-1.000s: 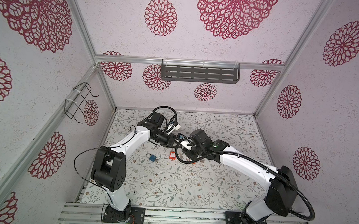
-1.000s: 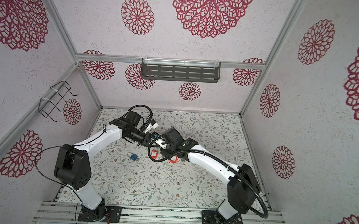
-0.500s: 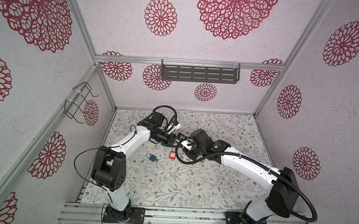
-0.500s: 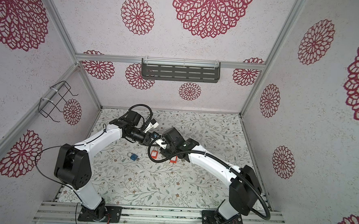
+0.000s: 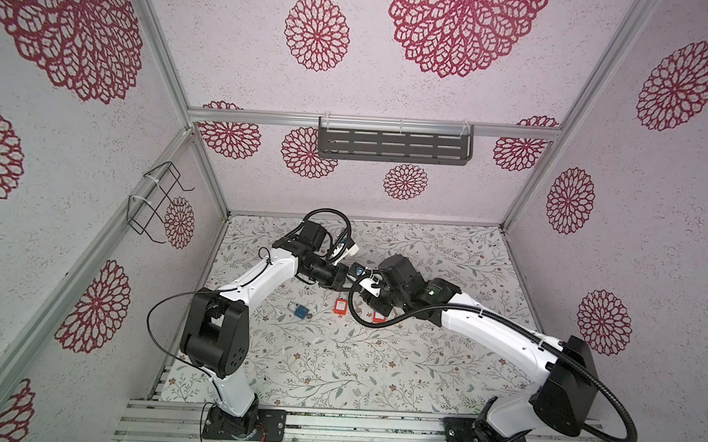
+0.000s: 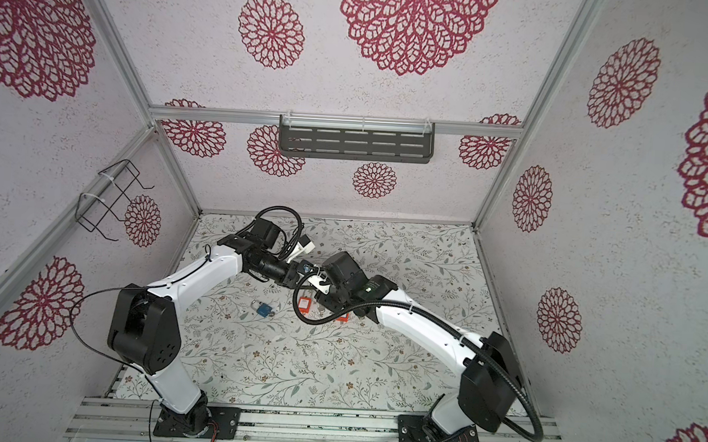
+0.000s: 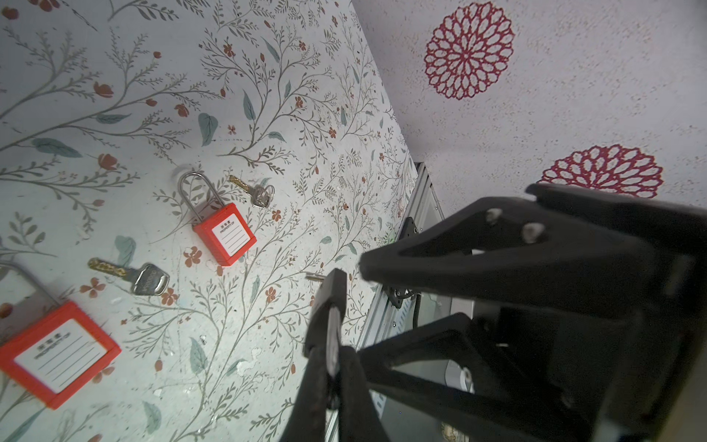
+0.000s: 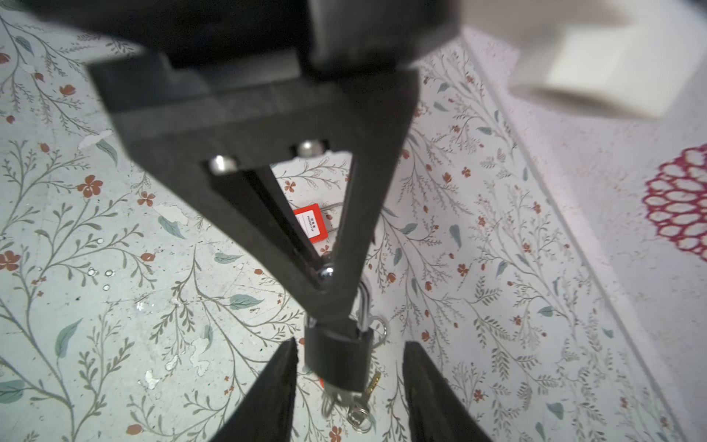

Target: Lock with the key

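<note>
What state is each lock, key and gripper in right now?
Left gripper: shut on black padlock, in the air.
Right gripper: open, straddling it.
Red padlock: flat on table, shackle looks closed.
Second red padlock: flat, shackle cropped.
Loose keys: on table, in no lock.
Blue padlock: lying on table, untouched.

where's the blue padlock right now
In both top views the blue padlock lies on the floral table, left of centre, just left of a red padlock.
</note>
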